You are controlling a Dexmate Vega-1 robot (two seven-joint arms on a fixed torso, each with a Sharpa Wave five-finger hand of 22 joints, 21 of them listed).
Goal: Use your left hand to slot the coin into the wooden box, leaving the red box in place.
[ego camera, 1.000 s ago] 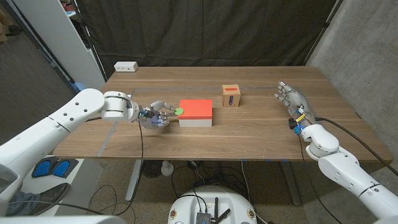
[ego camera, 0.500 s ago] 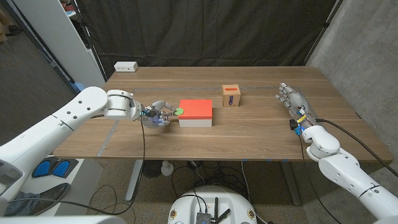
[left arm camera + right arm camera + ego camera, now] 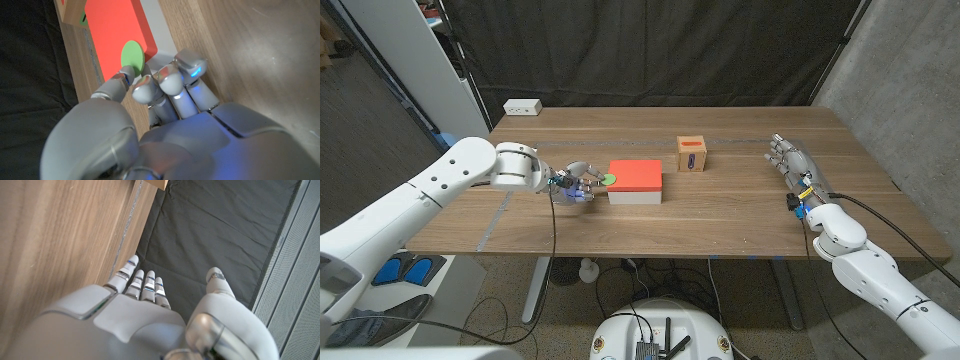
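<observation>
Left wrist view shows the left hand [image 3: 165, 125] at the red box [image 3: 120, 37], its fingers [image 3: 172, 82] bunched with their tips at the box's corner, where the green coin [image 3: 132, 57] lies on the lid. The thumb tip touches the coin's edge, yet I cannot tell whether the coin is pinched or merely touched. Beyond the red box, further from the fingers, stands the wooden box [image 3: 692, 154], slot side facing the robot. The right hand [image 3: 792, 160] waits well apart above the bench [image 3: 720, 215], fingers straight and slightly spread, holding nothing.

The likely risks: fingers pressing against the box's side could shove the red box out of place, and a shallow pinch on so thin a coin could let it slip onto the bench or skid across the lid. No brand, label or writing is legible anywhere.
</observation>
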